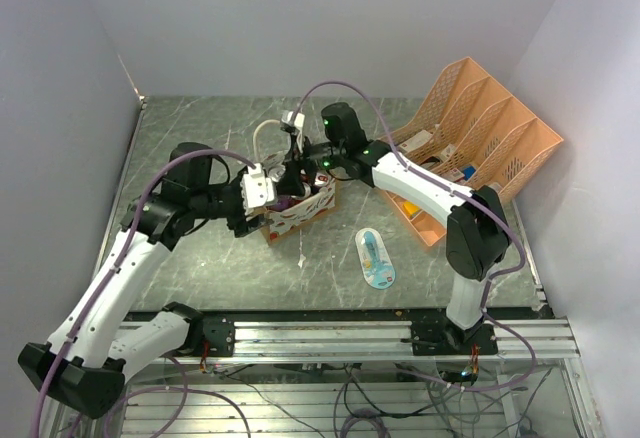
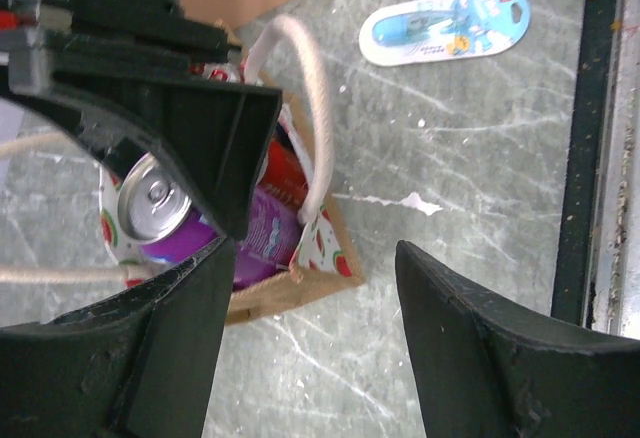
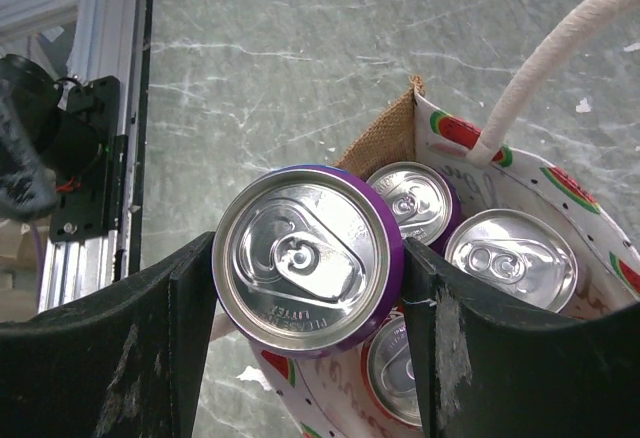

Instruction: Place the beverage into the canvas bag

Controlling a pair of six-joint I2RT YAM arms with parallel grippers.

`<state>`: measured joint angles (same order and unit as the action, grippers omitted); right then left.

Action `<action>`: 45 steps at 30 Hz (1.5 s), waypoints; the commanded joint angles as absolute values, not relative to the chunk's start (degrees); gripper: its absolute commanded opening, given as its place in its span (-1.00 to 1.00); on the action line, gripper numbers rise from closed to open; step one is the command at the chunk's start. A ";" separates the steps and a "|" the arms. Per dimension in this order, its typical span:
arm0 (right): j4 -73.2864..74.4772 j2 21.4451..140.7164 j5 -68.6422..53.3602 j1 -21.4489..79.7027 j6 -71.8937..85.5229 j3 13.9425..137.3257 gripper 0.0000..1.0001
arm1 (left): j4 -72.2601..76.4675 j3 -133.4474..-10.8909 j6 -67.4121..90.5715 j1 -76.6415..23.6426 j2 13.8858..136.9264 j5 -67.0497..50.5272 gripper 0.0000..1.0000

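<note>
can (image 3: pixel 300 258) purple, silver-topped | right end effector (image 3: pixel 308 293) grasping can | left end effector (image 2: pixel 315 258) apparently released

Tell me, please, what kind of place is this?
Probably a robot test cell in a lab: plain white walls box in the table, the arms are bolted to an aluminium rail with loose cables, and the right gripper holds a purple can over a canvas bag.

Glossy purple metal can (image 3: pixel 308 258); rough woven canvas bag (image 3: pixel 385 136); matt marbled table (image 3: pixel 300 78).
</note>
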<state>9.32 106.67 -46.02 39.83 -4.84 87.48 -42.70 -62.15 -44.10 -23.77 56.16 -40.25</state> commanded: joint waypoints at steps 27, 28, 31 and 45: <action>16.47 105.62 -47.13 43.70 -12.74 89.42 -1.00 | -36.60 -60.40 -35.96 -14.78 53.49 -31.55 0.43; 16.86 105.44 -46.19 43.73 -13.36 89.33 -1.00 | -36.57 -60.47 -35.87 -14.77 53.54 -31.49 0.43; 17.25 104.89 -43.08 43.69 -14.65 88.83 -1.00 | -36.39 -60.49 -35.69 -14.68 53.80 -31.38 0.43; 17.56 107.96 -43.19 44.63 -15.30 88.79 -0.99 | -35.73 -59.92 -35.33 -14.15 53.75 -31.38 0.42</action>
<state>17.10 106.87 -40.21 43.24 -15.55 87.53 -37.87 -60.55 -36.05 -14.85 54.22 -31.59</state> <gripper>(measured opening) 0.654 0.710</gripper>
